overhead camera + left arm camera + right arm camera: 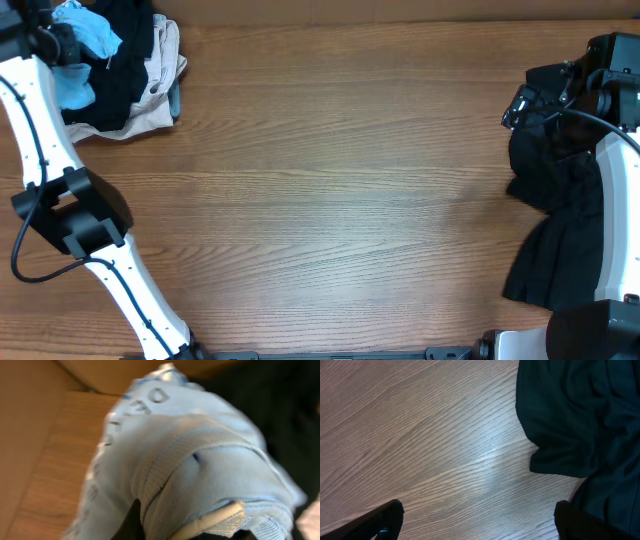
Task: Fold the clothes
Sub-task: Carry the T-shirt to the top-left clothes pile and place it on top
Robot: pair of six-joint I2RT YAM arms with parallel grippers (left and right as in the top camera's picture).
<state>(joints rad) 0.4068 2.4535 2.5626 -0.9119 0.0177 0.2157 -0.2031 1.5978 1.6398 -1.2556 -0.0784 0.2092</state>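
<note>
A pile of clothes lies at the table's far left corner: a light blue garment [97, 36] on top of a black one [128, 70] and a beige one [163, 75]. My left gripper [62, 46] is up above that pile. In the left wrist view the light blue garment [200, 460] fills the frame, bunched between my fingers [190, 527] with its white label showing. A second black garment [562, 235] lies crumpled at the right edge. My right gripper [522, 105] hovers open and empty at its far end, with bare wood between the fingers [480, 525] and black cloth [580, 415] beside them.
The wooden table [340, 190] spans the view. The left arm's links [70, 215] rise from the front left. The right arm [612, 220] lies over the black garment on the right.
</note>
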